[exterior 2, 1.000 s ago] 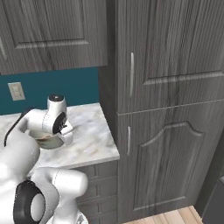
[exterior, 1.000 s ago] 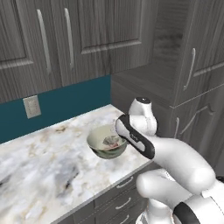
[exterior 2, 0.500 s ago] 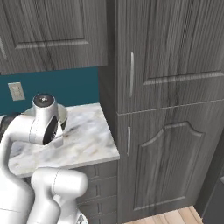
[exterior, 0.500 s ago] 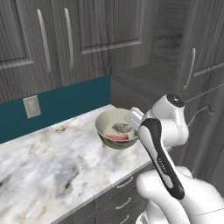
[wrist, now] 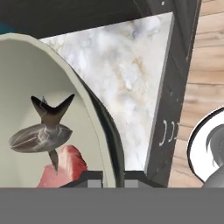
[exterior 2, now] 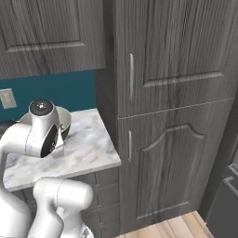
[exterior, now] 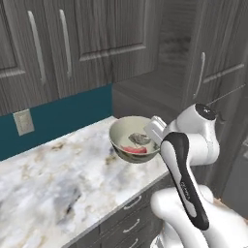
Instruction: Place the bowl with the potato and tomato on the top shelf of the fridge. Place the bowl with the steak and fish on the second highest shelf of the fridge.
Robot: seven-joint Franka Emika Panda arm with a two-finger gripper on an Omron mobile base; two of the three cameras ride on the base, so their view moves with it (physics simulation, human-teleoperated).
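A pale bowl (exterior: 127,131) with a grey fish (exterior: 139,139) and a red steak (exterior: 133,149) hangs tilted above the marble counter's (exterior: 58,184) right end. My gripper (exterior: 154,130) is shut on the bowl's right rim. In the hand view the bowl (wrist: 26,87) takes up the left side, with the fish (wrist: 41,133) and steak (wrist: 61,168) inside, and its rim runs down between the tips of my gripper (wrist: 106,177). From the right base, my arm covers most of the bowl (exterior 2: 65,122). The potato-and-tomato bowl is out of view, and the fridge's edge shows at the far right of the right base view.
A tall grey cabinet (exterior 2: 172,116) with long handles stands right of the counter (exterior 2: 88,148). Upper cabinets (exterior: 72,43) hang over the teal backsplash, which has a wall outlet (exterior: 23,122). Drawers (exterior: 121,218) sit below the counter edge. Wooden floor (exterior 2: 176,225) lies to the right.
The bowl has risen off the counter and shifted a little right, still in my grip. My arm has swung round and straightened upward.
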